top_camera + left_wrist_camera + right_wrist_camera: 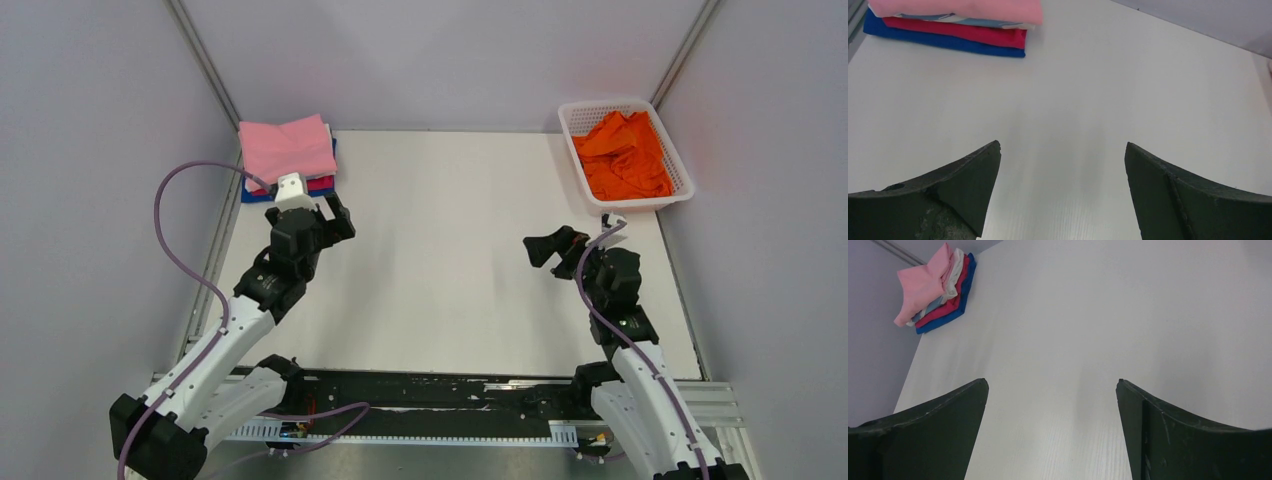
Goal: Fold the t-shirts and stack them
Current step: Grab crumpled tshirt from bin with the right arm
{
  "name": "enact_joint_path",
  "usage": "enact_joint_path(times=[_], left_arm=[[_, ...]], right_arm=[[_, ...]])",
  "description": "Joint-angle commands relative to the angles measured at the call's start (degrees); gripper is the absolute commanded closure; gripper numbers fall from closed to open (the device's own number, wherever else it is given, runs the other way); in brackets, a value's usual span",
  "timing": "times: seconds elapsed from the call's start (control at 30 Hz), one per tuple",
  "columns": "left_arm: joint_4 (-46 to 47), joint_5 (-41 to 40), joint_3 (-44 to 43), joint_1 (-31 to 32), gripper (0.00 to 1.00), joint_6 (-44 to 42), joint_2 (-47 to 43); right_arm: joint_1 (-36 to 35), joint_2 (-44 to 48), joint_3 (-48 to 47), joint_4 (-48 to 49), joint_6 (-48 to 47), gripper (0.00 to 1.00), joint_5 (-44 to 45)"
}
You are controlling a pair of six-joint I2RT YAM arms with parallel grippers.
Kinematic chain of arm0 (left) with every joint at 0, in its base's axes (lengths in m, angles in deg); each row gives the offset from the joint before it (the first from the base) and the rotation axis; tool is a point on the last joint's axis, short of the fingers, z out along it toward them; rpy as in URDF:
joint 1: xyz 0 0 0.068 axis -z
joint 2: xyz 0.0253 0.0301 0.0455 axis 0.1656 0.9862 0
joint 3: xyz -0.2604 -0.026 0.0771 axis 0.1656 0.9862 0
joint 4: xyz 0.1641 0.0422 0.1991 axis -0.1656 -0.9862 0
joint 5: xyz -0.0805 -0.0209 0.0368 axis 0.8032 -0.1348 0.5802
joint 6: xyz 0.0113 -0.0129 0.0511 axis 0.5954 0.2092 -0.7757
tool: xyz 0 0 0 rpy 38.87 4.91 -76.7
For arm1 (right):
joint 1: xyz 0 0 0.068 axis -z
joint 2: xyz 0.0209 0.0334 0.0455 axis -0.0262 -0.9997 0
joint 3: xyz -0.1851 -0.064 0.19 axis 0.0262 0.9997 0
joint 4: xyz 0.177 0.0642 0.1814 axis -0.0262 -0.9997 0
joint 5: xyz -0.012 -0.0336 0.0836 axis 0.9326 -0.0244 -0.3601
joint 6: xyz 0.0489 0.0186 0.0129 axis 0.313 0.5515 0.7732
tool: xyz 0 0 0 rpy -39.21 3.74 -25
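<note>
The table is matt white board with a fine ribbed grain. The stack and the orange shirt are soft, matt cloth. The basket is white plastic mesh. The left fingers and right fingers are dull black, scuffed and scratched.

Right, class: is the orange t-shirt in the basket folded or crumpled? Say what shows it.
Crumpled, not folded. The orange t-shirt lies bunched in the white basket, with uneven creases and overlapping flaps.

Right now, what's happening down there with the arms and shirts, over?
Left gripper open, empty. Right gripper open, empty. Orange shirt crumpled in basket; folded stack at far left corner. Nothing in the way.
</note>
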Motion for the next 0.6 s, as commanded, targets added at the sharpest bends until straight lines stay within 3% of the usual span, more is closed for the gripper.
enact_joint_path(times=[0.0,0.1,0.23,0.4,0.57], left_arm=[[1.16,-0.39,-1.71,-0.03,0.00,-0.25,-0.07],[1.78,-0.40,-1.29,-0.04,0.00,-0.33,0.08],[1.67,-0.45,-1.51,-0.03,0.00,-1.25,0.98],[1.53,-0.45,-1.68,-0.03,0.00,-2.13,1.55],[2.88,-0.61,-0.47,-0.03,0.00,-1.71,1.74]], right_arm=[[-0.08,-3.77,-5.76,4.90,0.53,0.00,6.19],[0.00,-9.59,-12.45,4.93,-1.81,0.00,10.99],[2.84,-23.61,-26.58,-3.57,-1.45,0.00,23.01],[13.53,-40.92,-41.36,-7.29,-0.59,0.00,21.01],[19.59,-59.83,-59.42,-10.31,-3.15,0.00,22.01]])
